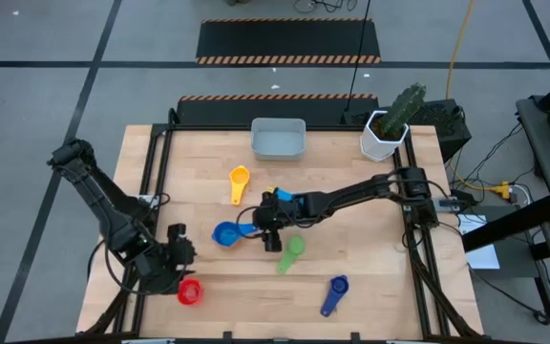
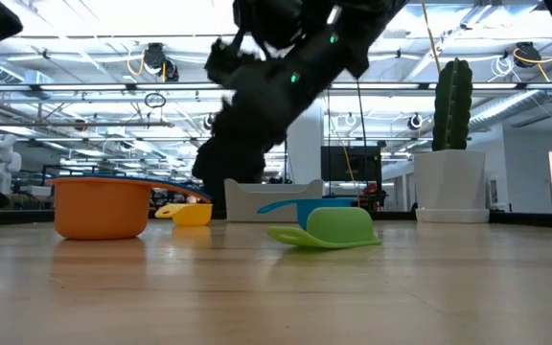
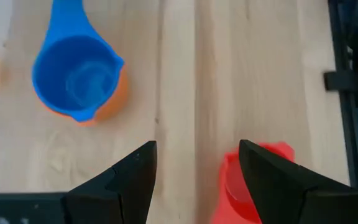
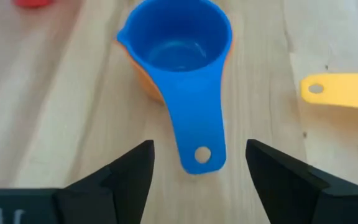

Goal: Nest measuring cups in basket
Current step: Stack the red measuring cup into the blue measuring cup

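I have the right gripper [image 1: 259, 222] over the middle of the table [image 1: 370, 277], its fingers spread with nothing between them, just to the right of the handle of the blue measuring cup [image 4: 176, 59], which sits nested in the orange measuring cup [image 2: 102, 206]. My left gripper [image 1: 181, 260] hangs near the front left corner, fingers apart and empty, right beside the red measuring cup [image 1: 190, 292]. The yellow measuring cup [image 1: 239, 182], the green measuring cup [image 1: 290, 253] and the dark blue measuring cup [image 1: 334, 293] lie loose on the wood. The basket [image 1: 278, 139] stands at the far edge, well apart from all the cups, near a potted cactus [image 1: 393, 118].
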`<control>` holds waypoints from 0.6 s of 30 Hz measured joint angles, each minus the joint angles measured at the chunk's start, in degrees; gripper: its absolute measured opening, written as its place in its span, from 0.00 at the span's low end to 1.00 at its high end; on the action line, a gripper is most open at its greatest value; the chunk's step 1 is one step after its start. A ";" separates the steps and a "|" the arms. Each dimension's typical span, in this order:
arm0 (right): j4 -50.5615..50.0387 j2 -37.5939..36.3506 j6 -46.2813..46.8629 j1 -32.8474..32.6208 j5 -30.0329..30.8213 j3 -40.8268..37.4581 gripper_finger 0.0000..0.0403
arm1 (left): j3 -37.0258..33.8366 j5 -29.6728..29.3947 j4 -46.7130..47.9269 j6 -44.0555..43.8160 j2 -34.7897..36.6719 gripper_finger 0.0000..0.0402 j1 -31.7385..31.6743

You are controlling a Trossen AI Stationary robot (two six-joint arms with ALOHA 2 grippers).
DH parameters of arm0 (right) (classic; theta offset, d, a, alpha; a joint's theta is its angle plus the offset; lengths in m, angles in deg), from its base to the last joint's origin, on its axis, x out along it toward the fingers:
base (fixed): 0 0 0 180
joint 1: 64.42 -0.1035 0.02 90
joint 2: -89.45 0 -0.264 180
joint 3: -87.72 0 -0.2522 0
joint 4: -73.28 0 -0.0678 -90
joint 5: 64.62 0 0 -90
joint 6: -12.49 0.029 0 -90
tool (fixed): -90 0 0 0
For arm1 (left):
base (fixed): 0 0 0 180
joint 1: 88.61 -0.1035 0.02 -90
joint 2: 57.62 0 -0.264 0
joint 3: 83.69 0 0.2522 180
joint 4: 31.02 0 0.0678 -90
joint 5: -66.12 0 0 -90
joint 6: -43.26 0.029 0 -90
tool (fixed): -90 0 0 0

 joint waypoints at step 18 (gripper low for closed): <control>-11.10 -9.59 -0.41 -3.29 2.25 0.00 0.61 | -1.75 5.64 7.01 -0.03 -6.55 0.83 10.13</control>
